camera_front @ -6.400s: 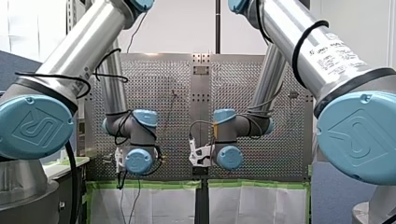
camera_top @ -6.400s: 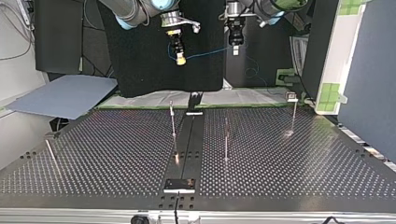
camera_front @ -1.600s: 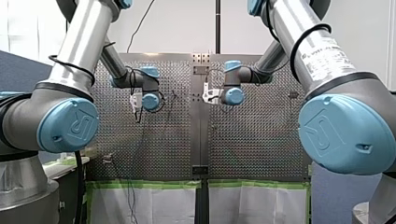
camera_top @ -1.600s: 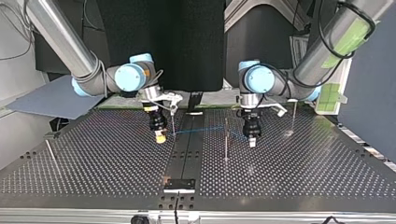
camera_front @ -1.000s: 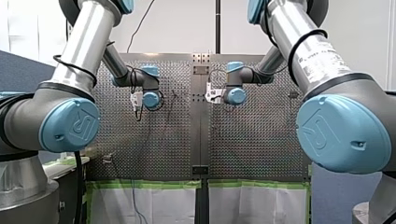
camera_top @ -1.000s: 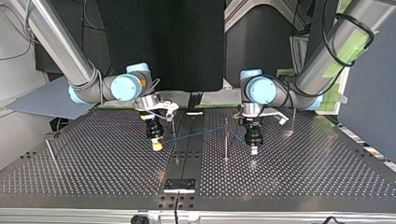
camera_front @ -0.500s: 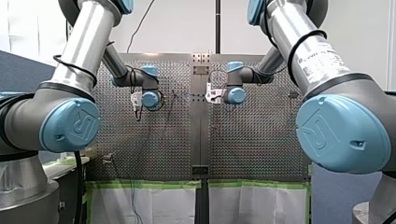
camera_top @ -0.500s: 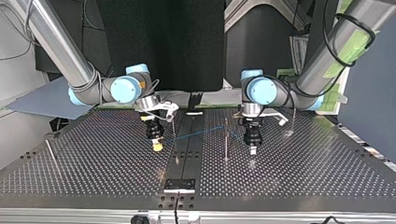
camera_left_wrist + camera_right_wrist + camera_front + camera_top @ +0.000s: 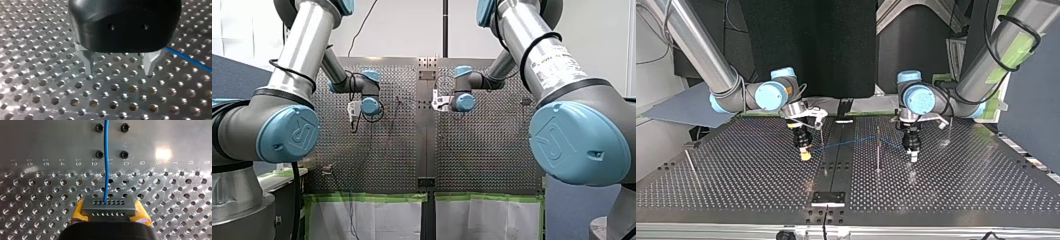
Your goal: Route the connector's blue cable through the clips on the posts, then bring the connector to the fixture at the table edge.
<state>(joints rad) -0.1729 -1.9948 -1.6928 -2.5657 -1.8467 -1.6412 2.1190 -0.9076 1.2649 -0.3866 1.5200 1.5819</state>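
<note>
Clamped on the connector (image 9: 108, 206) with my right end effector (image 9: 109, 213), yellow pads (image 9: 79, 210) pressed against its two short sides. Held low over the perforated counter (image 9: 32, 192), at the border of the plain metal strip (image 9: 55, 142) down the middle. From the connector's upper row of holes, a blue cable (image 9: 107, 160) straight ahead across that strip, between four dark screws (image 9: 100, 153).

At my left end effector (image 9: 119, 68), two metal fingers (image 9: 88, 62) spread apart, only counter holes showing between them, tips close above the surface. Just beside one finger, the blue cable, slanting away.

In the top view, both end effectors pointing down: my right at the strip's left, my left at its right, past a middle post (image 9: 878, 152). Between the two, the cable stretched, rising from the connector over the strip to the upper part of the middle post, then dropping toward my left end effector; in a clip or merely against the post, cannot tell. Just beside my right end effector, a second post (image 9: 822, 137); well apart, near the view's left, a third post (image 9: 950, 125). At the counter's near edge, a dark fixture plate (image 9: 828, 198), well apart from the connector.
</note>
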